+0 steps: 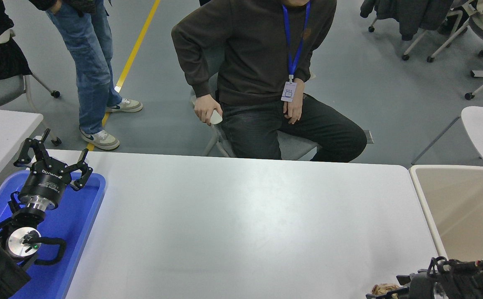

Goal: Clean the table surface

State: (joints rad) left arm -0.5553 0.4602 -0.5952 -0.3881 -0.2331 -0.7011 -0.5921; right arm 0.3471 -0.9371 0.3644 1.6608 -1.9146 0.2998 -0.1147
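The white-grey table surface (241, 216) fills the middle of the head view. A crumpled brown paper ball (384, 288) lies on it at the bottom right edge of the picture, partly cut off. My right gripper (378, 295) is low at the bottom right, pointing left, right beside or over the paper ball; most of it is cut off by the picture's edge. My left gripper (53, 160) is parked at the lower left over the blue tray (87, 207), open and empty.
A beige bin (462, 203) stands against the table's right end. A person sits at the far side, hands (208, 112) off the table. Another person stands at the upper left. A second white table (0, 128) is at the left.
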